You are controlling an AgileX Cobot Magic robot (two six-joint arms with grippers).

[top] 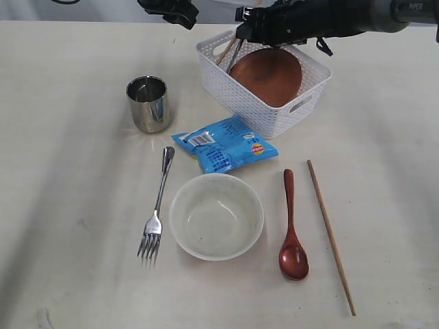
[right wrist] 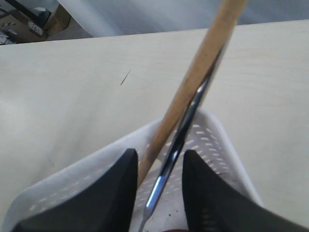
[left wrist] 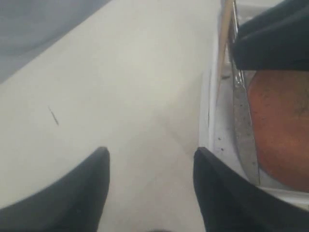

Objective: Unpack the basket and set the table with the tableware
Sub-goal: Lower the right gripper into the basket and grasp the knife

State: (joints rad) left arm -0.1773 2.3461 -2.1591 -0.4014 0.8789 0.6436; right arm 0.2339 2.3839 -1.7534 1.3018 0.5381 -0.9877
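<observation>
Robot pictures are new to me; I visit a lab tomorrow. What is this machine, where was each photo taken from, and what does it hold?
It has two arms, each ending in a two-fingered end effector. The wide photo overlooks a table: cup, fork, bowl, spoon, chopstick and blue packet lie out; a plate sits in the basket. The other two come from wrist cameras. The left end effector is open beside the basket, holding nothing. The right end effector straddles another chopstick and a knife leaning in the basket; whether it grips them I cannot tell.
</observation>
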